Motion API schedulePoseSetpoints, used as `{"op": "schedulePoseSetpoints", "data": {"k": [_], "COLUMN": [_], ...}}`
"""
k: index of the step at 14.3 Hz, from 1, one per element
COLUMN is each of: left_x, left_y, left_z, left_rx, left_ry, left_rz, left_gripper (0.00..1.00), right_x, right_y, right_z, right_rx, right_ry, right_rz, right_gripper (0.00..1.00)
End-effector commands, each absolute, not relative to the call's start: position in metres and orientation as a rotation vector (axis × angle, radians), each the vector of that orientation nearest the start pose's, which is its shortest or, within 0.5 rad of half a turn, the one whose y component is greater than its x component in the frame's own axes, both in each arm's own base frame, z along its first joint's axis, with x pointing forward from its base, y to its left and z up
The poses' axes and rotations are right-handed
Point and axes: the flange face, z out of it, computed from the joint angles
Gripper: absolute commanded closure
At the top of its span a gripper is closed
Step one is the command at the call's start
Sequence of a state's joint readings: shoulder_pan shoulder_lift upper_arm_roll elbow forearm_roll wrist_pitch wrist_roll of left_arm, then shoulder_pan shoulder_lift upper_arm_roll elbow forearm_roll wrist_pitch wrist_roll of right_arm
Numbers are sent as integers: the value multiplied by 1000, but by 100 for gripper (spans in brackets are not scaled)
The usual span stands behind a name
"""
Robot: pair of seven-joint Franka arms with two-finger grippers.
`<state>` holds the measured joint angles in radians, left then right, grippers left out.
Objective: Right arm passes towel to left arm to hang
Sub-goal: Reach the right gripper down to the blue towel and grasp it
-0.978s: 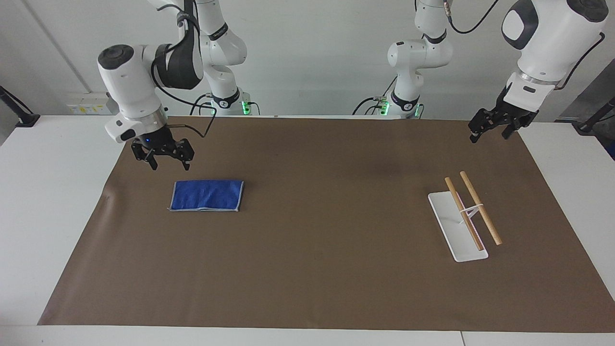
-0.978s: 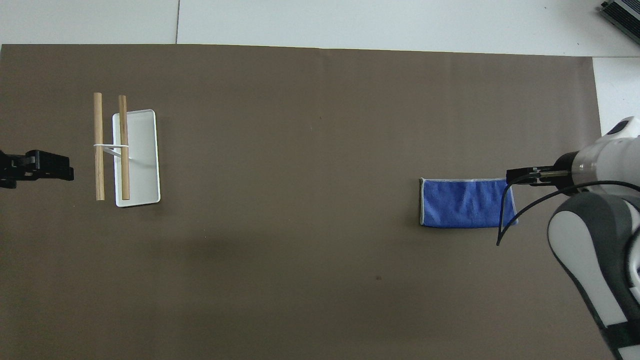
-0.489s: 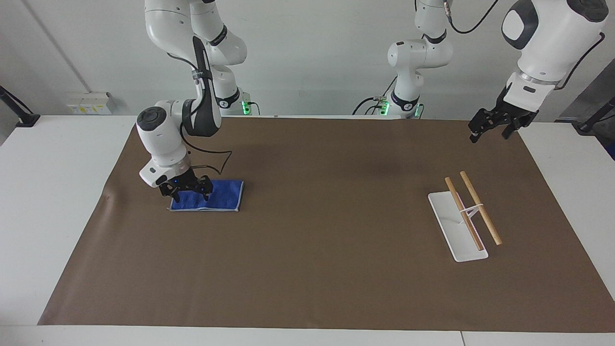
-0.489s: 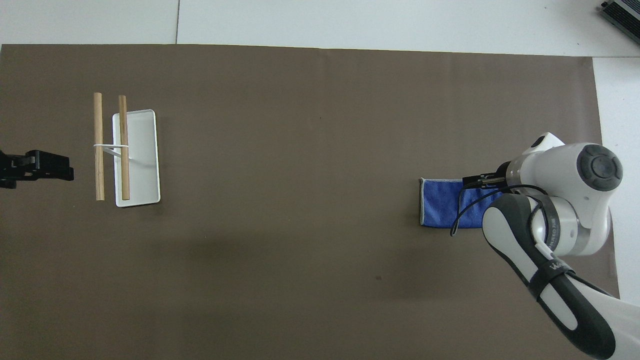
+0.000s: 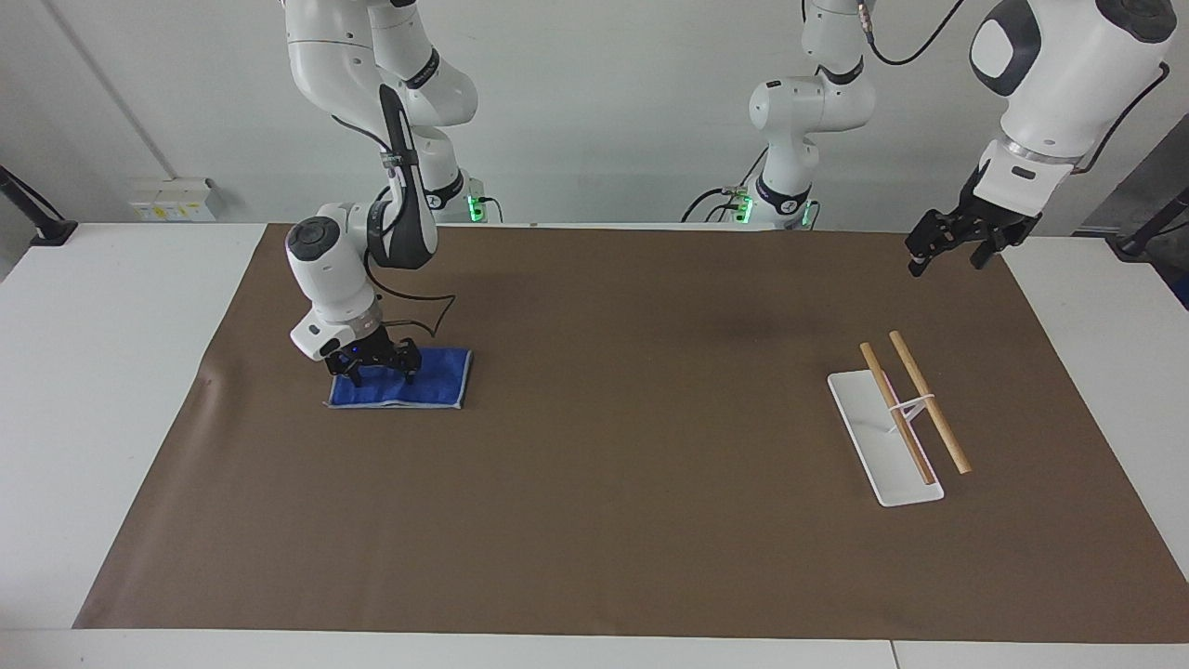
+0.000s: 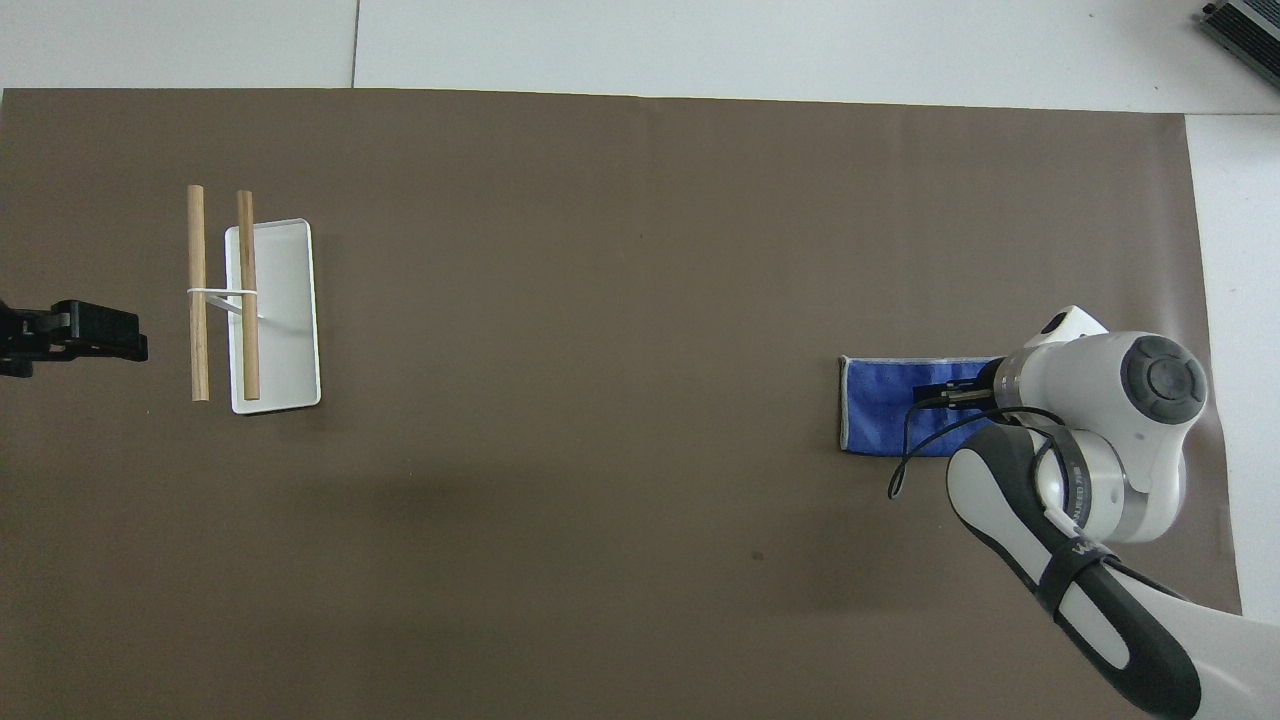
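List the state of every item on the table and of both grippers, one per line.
towel: folded, flat on the brown mat, not lifted.
right gripper: down on the towel, fingers spread.
left gripper: open, empty, waiting over the mat's side.
rack: upright on its white base, both wooden bars bare.

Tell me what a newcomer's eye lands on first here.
The small folded royal-blue towel on the brown mat, with the right gripper down on it. Toward the left arm's end stands a white rack with two wooden rods; the left gripper waits above the mat's side.
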<state>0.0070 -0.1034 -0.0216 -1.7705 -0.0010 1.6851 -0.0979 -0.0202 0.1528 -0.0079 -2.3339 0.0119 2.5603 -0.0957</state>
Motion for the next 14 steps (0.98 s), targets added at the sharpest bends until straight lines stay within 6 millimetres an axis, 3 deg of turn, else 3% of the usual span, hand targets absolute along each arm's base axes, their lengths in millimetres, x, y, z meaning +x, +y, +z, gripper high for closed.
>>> {"op": "schedulePoseSetpoints", "data": {"k": [1,2,3,7,11,14], "left_x": [520,520,520,520,520,520], "left_y": [-5,-5,-5,-5,-5,-5], "left_z": [597,597,597,597,597,597], "left_rx": [-3117,-3117,-3117,-3117,-3117,-3117], "left_ry": [-126,-126,-126,-126,-126,-126], "left_rz": [-21,-21,-21,-21,-21,-21], "left_gripper": [0,0,0,0,0,0], "right_x": [517,516,516,527,548,564], "right_y": [-16,-16,-15,-15,-11,-4], "right_z": [282,282,281,296,333,372], "right_rx": [-3127,-3121,-3099,-3071,-3030,-2933], "right_ry": [-97,-62,8,56,98,191], "right_rz": [-131,-124,-120,-117,-105,-75], "right_gripper": [64,87,100,100,100,100]}}
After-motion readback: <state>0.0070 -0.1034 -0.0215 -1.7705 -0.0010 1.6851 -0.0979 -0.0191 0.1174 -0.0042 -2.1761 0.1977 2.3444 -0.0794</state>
